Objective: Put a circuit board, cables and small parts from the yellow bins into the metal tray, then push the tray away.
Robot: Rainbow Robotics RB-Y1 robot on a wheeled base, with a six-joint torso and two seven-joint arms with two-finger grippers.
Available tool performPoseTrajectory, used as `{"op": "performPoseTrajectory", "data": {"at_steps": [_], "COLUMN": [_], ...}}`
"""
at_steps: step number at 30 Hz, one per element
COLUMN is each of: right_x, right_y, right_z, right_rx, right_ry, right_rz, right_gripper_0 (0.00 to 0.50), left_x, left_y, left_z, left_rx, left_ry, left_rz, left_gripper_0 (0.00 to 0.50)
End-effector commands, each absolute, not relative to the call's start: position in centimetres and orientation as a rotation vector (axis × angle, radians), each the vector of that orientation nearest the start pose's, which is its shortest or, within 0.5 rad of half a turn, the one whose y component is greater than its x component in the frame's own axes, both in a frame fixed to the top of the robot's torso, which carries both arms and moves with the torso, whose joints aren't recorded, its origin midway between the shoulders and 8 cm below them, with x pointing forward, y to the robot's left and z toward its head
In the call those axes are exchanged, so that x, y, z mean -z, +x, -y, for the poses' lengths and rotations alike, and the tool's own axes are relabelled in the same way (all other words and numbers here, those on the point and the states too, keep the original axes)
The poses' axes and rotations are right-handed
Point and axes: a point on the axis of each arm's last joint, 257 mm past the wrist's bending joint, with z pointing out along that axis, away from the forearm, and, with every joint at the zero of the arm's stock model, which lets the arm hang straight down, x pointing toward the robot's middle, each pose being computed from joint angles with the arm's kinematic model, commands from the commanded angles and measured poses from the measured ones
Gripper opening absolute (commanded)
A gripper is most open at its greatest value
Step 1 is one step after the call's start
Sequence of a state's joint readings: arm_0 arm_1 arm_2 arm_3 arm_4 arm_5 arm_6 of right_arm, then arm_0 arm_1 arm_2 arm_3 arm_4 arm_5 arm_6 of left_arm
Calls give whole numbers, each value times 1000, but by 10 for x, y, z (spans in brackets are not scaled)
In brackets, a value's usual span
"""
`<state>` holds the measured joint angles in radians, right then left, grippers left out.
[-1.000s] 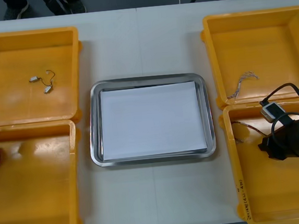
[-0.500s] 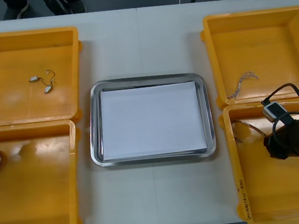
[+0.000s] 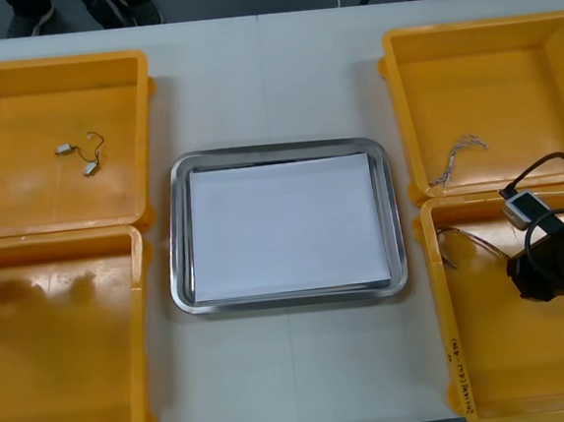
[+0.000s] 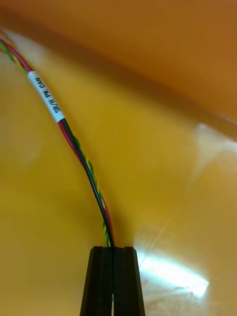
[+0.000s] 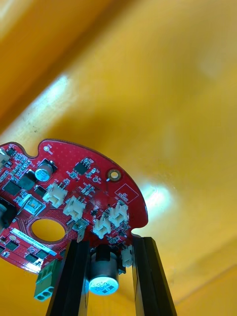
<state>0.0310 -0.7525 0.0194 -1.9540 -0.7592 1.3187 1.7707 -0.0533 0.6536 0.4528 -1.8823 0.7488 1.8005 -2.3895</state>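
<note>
With the left hand (image 5: 111,242) clamping the circuit board (image 5: 74,197) at nine o'clock and the right hand (image 4: 113,249) pinching the red-and-yellow cable (image 4: 74,143) at four o'clock, lift both clear of the yellow bins (image 3: 67,236) before crossing to the central metal tray (image 3: 180,240).

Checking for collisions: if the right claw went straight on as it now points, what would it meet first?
The right claw, shut on the cable, points at the bin floor near its wall. The floor probably comes first, though depth is unclear.
</note>
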Motion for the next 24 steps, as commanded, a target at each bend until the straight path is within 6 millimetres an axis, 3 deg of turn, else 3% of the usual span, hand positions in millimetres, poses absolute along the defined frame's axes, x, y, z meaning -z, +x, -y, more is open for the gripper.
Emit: {"op": "performPoseTrajectory", "data": {"at_steps": [1, 6, 14, 19, 24], "right_x": [304, 294, 292, 297, 307], "right_y": [369, 357, 321, 292, 280], "right_z": [358, 362, 391, 406, 411], "right_rx": [40, 34, 83, 98, 92], "right_ry": [-684, -724, -746, -714, -672], "right_rz": [-2647, -2669, -2687, -2701, -2689], "right_gripper_0": [0, 0, 0, 0, 0], "left_x": [255, 262, 275, 285, 294], "left_y": [332, 320, 310, 305, 304], "left_z": [-436, -423, -404, -391, -379], "left_rx": [-92, -67, -29, -11, -32], "left_ry": [640, 583, 545, 534, 535], "left_rz": [-2740, -2762, -2774, -2787, -2799], "left_gripper_0": [0, 0, 0, 0, 0]}}
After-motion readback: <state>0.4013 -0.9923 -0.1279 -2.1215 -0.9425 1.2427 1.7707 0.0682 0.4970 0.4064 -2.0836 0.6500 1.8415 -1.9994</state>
